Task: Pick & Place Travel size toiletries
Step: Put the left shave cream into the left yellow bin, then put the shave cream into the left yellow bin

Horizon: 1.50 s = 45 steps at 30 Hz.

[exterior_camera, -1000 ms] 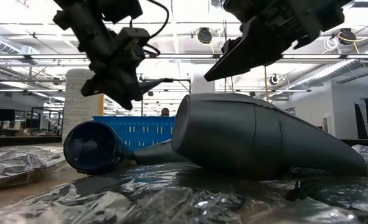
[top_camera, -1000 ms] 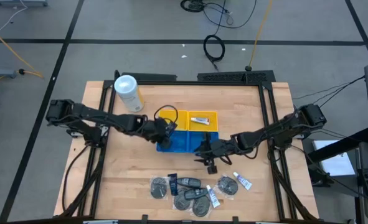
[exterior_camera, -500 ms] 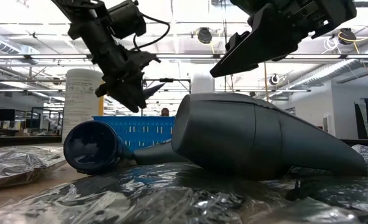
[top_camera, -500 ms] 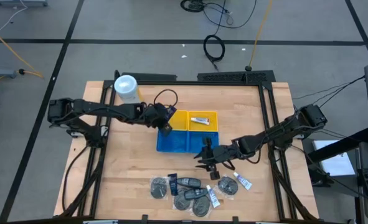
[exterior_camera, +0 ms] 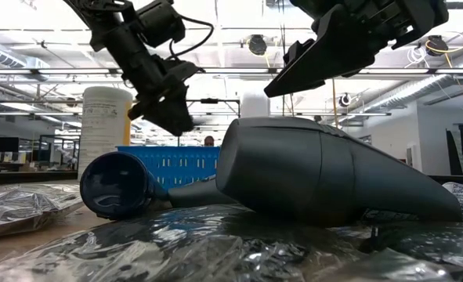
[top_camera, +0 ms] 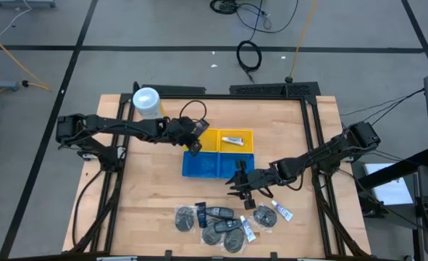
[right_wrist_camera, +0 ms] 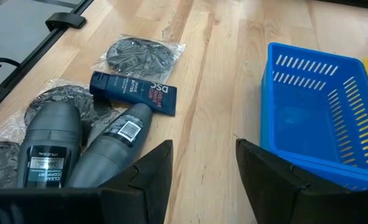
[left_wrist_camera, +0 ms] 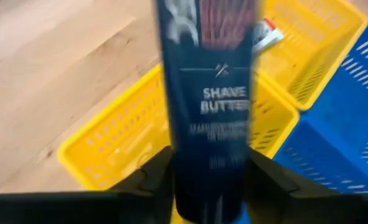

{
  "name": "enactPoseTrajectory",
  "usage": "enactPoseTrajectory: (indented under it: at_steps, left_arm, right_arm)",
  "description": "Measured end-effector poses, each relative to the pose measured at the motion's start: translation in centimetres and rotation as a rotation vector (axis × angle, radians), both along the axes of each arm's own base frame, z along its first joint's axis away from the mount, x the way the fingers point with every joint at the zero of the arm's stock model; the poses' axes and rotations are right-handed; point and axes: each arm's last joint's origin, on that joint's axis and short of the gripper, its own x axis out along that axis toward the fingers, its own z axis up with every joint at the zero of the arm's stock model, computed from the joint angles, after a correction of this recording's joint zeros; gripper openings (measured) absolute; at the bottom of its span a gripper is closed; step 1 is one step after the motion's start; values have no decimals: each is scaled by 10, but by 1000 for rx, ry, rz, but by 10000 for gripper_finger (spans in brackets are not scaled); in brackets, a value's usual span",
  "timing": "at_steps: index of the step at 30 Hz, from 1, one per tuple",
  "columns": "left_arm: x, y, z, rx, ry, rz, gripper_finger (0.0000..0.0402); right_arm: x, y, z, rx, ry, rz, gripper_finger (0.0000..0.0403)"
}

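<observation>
Where the bench (top_camera: 148,188) begins at the upper left of the high view, a white canister (top_camera: 147,101) stands near the back corner. Just right of it my left claw (top_camera: 194,146) hangs over the left compartment of the yellow tray (top_camera: 251,133). A dark blue packet (left_wrist_camera: 208,99) marked "Shave Butter" sits upright in that claw, above the tray's yellow lattice; whether the claw pinches it or stands loose around it I cannot tell. The right compartment of the yellow tray holds a small white tube (top_camera: 232,140). The blue tray (top_camera: 199,167) lies against the yellow one's near side, touching it.

Lower down, at the bottom centre of the high view, the rest of the toiletries lie in a loose cluster (top_camera: 221,221). My right wrist view shows another dark blue packet (right_wrist_camera: 132,92), a grey round clear-wrapped piece (right_wrist_camera: 134,56) and two dark grey bottles (right_wrist_camera: 50,143) side by side.

Between that cluster and the blue tray, my right claw (top_camera: 244,194) hovers above bare wood, spread apart with nothing in it. Right of it, a second white tube (top_camera: 282,212) lies on the bench.
</observation>
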Motion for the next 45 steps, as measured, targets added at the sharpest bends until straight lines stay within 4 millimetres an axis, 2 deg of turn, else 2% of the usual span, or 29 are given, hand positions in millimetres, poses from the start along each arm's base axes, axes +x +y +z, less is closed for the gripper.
enactPoseTrajectory:
  at_steps: [5, 14, 19, 22, 27, 36, 40, 45]
  left_arm:
    - [1, 0, 1, 3, -12, -2, 205]
    - [2, 0, 2, -6, -26, -16, 187]
    - [4, -10, 2, -194, -69, -139, 184]
    - [7, -28, 2, -290, -77, -192, 182]
    - [9, -77, 3, -284, -59, -331, 172]
    - [-4, -163, 6, 67, -85, -636, 139]
    - [-9, -192, 5, 181, -132, -717, 122]
    - [-3, -218, -10, 224, -187, -811, 100]
  right_arm:
    - [0, 0, 0, 0, 0, 0, 171]
    - [0, 0, 0, -13, -2, 8, 171]
    - [0, 0, 0, -16, -3, 10, 171]
    - [0, 0, 0, -18, -4, 7, 171]
    - [0, 0, 0, -19, -4, 4, 171]
    - [1, -1, 2, -17, -22, 3, 171]
    - [1, -1, 2, -19, -23, 5, 171]
    - [2, -1, 2, -35, -31, 15, 171]
